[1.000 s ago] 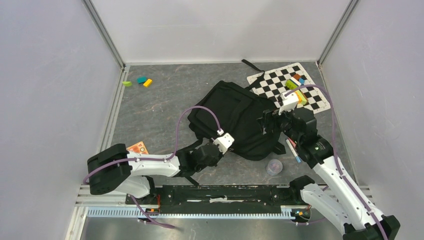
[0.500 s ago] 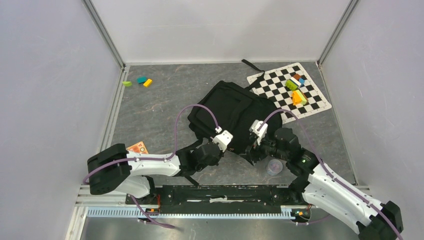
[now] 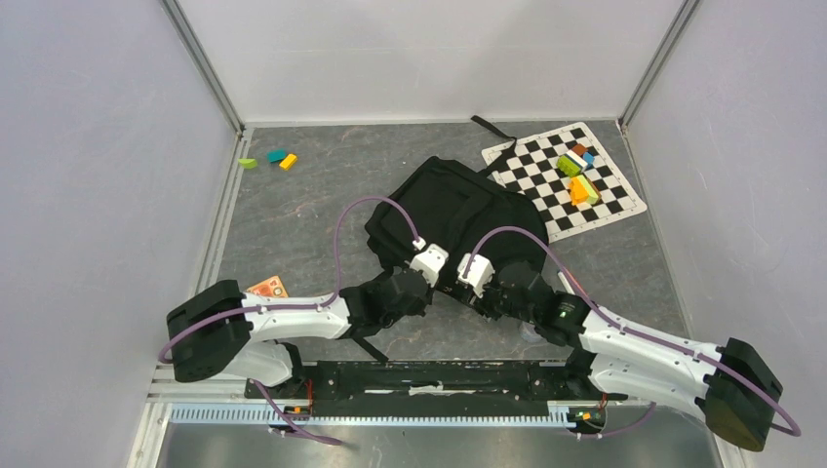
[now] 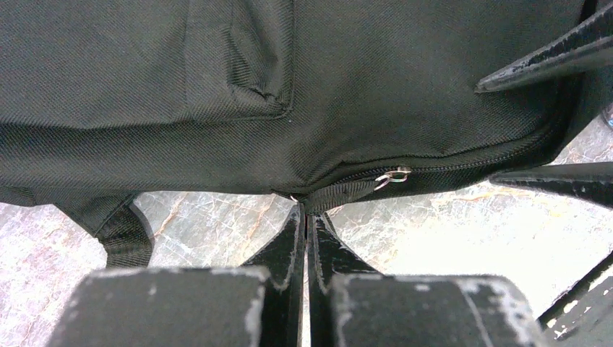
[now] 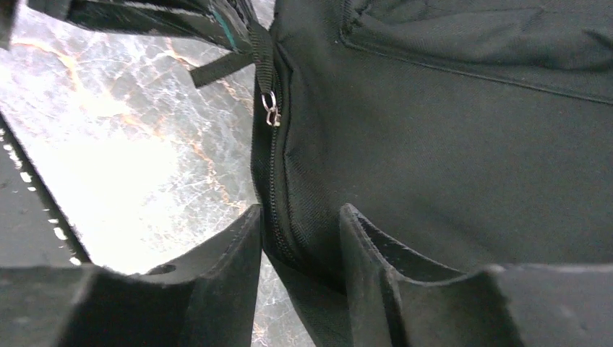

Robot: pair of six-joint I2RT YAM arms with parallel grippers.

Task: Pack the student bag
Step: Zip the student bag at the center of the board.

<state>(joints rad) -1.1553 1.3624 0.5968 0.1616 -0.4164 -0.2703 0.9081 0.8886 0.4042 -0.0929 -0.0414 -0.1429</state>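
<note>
— What lies under both claws?

— A gray marbled table (image 3: 293, 224). On it is the black backpack (image 3: 444, 210), lying flat. Its near edge meets both claws and the rest of it stretches away beyond them.

— Anything farther out?

— A checkered mat (image 3: 531, 161), well beyond the right claw (image 5: 300, 231) and off to its right. The mat's nearest corner meets the backpack.

— How is the left claw?

— The left claw (image 4: 305, 213) is pinched fully together, its tips on a short webbing tab (image 4: 340, 192) at the backpack's seam.

— And the right one?

— It stands about half wide, with one finger on either side of the backpack's zippered edge and fabric filling the gap. I can't tell whether it is actually squeezing. It sits just to the right of the left claw.

— Smaller things?

— A strap (image 4: 126, 235) comes off the backpack to the left of the left claw. An orange card (image 3: 269, 288) lies behind that claw and to its left, beside the arm. Colored blocks (image 3: 577, 175) sit on the mat, far beyond the right claw. Three loose blocks (image 3: 269, 158) lie far beyond the left claw, off to its left near the wall. The smallest thing is a metal zipper pull (image 4: 394, 175), just right of the left claw's tips and straight ahead of the right claw's fingers.
</note>
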